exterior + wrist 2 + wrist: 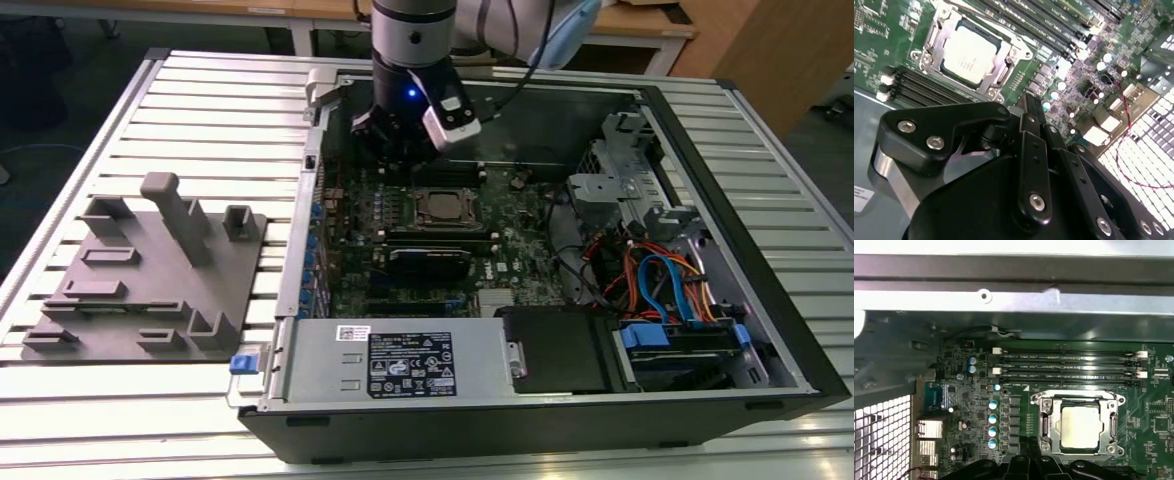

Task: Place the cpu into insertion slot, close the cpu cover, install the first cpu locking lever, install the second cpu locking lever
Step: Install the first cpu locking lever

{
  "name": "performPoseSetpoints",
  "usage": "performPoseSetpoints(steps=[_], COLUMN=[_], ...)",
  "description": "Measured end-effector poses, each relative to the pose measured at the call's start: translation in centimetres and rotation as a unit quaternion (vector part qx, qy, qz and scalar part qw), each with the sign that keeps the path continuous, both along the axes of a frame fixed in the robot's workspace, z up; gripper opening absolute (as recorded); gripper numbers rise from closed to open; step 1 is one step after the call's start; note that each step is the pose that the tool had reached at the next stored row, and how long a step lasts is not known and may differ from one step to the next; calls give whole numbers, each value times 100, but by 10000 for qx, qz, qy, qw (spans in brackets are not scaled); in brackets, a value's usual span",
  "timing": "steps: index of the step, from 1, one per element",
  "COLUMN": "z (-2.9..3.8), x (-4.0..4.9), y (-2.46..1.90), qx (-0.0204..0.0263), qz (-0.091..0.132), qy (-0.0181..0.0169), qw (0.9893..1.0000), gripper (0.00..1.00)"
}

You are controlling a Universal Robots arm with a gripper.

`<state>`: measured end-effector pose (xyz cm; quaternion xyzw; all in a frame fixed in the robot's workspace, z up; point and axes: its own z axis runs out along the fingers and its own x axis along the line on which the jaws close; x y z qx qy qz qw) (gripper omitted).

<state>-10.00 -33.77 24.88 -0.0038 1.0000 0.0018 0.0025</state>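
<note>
Closest to the lens in both wrist views, the black jaws are pressed together with nothing between them. Their tips hang just off one corner of the insertion slot, above the strip of green board between the slot and a row of blue-topped capacitors. Whether the tips touch the board cannot be told.

The cpu lies flat inside the slot. Its silvery top shows through the window of the cpu cover, which lies down over it.

Banks of long black memory slots run close alongside two opposite edges of the slot. The corner by the jaws is more open, with only low components. Beyond one memory bank, away from the slot, rises the case's steel wall.

In the exterior view the arm comes down just beyond the slot, toward that view's left. The grey power supply sits well apart from the slot on its near side. The case lies on a slatted tabletop.
</note>
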Motion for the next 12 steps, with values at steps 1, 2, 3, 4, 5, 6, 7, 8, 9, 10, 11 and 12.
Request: performPoseSetpoints(steps=[1, 2, 3, 4, 5, 6, 7, 8, 9, 10, 11, 12], z=[0, 0, 1, 1, 3, 6, 11, 15, 21, 26, 31, 38], x=[-6, -9, -9, -9, -9, -9, -9, -10, -12, -15, -19, -24], y=[5, 12, 33, 47, 61, 73, 82, 92, 101, 109, 118, 125], qx=[0, 0, 0, 0, 0, 0, 0, 0, -1, 0, 0, -1], qz=[1, 4, 11, 13, 16, 18, 20, 21, 21, 22, 22, 22], qy=[0, 0, 0, -1, 0, 0, 0, 0, 0, 0, 0, 0], qw=[10000, 10000, 10000, 10000, 10000, 10000, 10000, 10000, 10000, 10000, 10000, 10000], gripper=[10, 10, 10, 10, 10, 10, 10, 10, 10, 10, 10, 10])
